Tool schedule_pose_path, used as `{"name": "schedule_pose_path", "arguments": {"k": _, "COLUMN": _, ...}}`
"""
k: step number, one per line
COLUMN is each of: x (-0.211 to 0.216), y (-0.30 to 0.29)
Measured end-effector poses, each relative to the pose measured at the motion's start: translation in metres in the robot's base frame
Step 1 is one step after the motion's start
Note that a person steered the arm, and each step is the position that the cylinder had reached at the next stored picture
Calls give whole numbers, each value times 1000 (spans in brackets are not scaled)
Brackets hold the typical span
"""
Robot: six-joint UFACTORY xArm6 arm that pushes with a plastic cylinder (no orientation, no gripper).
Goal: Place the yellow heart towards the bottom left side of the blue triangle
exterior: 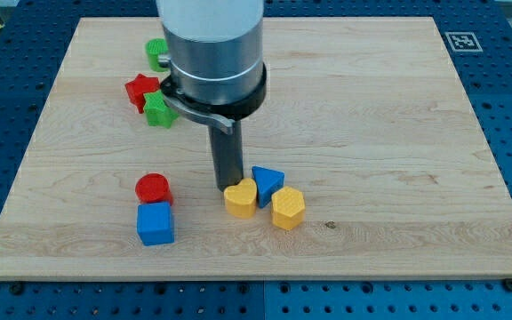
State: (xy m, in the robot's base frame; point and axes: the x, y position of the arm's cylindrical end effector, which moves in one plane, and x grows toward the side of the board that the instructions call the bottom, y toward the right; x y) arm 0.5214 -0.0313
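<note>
Our tip (228, 187) touches the yellow heart (240, 199), which sits left of the blue triangle (266, 184); we carry no jaws.

my tip (228, 186): stood at the yellow heart's (240, 199) upper left edge, left of the blue triangle (266, 184)
yellow heart: lay touching the blue triangle's lower left
yellow hexagon (287, 208): sat just below the triangle, right of the heart
red cylinder (152, 188): lay directly above the blue cube (155, 223), well left of the heart
</note>
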Motion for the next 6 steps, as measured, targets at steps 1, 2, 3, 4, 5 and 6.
{"name": "schedule_pose_path", "arguments": {"k": 1, "x": 1, "y": 5}}
{"name": "schedule_pose_path", "arguments": {"k": 2, "x": 2, "y": 10}}
{"name": "schedule_pose_path", "arguments": {"k": 3, "x": 0, "y": 3}}
{"name": "schedule_pose_path", "arguments": {"k": 4, "x": -5, "y": -26}}
{"name": "schedule_pose_path", "arguments": {"k": 5, "x": -22, "y": -52}}
{"name": "schedule_pose_path", "arguments": {"k": 6, "x": -32, "y": -98}}
